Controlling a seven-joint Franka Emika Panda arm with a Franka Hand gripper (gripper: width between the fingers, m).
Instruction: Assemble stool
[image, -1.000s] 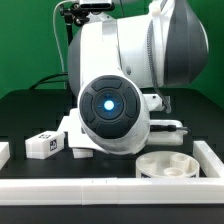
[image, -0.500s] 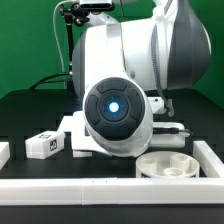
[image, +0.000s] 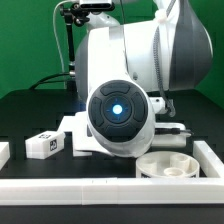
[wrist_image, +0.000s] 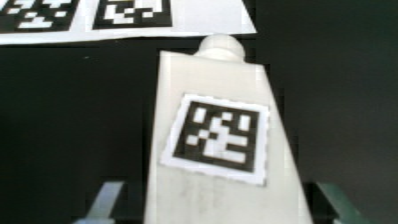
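Observation:
In the wrist view a white stool leg (wrist_image: 214, 130) with a black-and-white tag lies lengthwise between my gripper (wrist_image: 219, 203). Its pegged end points towards the marker board (wrist_image: 107, 20). The fingers (wrist_image: 112, 200) stand on either side of the leg, and the gripper has closed on it. In the exterior view the arm's body hides the gripper and this leg. The round seat (image: 166, 165) lies at the front on the exterior view's right. Another tagged leg (image: 42, 145) lies on the exterior view's left.
White border rails run along the front (image: 100, 190) and the exterior view's right side (image: 211, 155) of the black table. A white part (image: 76, 133) sticks out from behind the arm. A black stand (image: 72, 50) rises at the back.
The arm's body has shifted a little to the exterior view's right and slightly lower. The seat and the leg on the left have not moved.

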